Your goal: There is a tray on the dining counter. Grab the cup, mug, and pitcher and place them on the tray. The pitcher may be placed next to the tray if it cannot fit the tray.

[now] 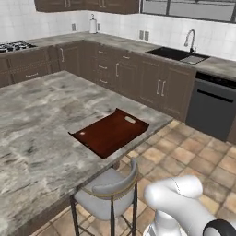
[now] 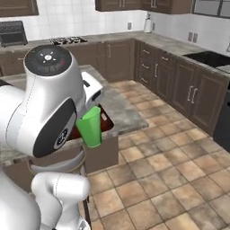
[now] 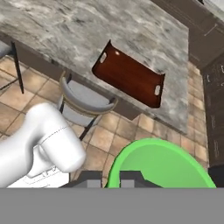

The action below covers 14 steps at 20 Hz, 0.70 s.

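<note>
grey marbled dining counter (image 1: 41, 120) | glossy red-brown rectangular tray (image 1: 110, 132) | fingers (image 3: 107, 178) clamped on tapered green cup (image 2: 91, 127)

Tray (image 1: 110, 132): dark red-brown wood, low raised edges, slot handle at each short end, lying flat and bare near the edge of the grey marbled counter (image 1: 37, 120). Cup (image 2: 90, 127): bright green, tapered, no handle, upright, in the air off the counter's edge, above the tiled floor.
</note>
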Tool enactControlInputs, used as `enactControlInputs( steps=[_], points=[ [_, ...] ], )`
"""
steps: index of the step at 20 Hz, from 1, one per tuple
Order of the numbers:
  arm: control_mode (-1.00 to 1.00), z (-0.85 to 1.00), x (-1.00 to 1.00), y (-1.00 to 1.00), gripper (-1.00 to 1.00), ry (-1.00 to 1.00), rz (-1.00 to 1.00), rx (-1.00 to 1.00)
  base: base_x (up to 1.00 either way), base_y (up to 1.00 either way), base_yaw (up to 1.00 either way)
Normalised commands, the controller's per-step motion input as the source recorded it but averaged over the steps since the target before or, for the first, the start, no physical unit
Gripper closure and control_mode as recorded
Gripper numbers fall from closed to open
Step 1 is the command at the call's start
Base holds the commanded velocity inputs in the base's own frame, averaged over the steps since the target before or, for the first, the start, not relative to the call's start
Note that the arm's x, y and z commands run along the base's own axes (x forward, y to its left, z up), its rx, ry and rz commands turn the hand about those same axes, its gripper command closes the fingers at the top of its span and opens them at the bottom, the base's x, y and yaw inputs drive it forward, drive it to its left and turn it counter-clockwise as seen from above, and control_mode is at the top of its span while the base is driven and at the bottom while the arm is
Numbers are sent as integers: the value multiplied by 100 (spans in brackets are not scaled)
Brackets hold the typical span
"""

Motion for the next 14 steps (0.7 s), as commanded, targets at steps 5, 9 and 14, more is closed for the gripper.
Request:
enactControlInputs(
  steps=[5, 9, 14],
  points=[
    [100, 0, 0, 0, 100, 0, 0, 0, 99, 0, 44],
    [100, 0, 0, 0, 100, 0, 0, 0, 100, 0, 43],
    [100, 0, 0, 0, 100, 0, 0, 0, 98, 0, 42]
  ],
)
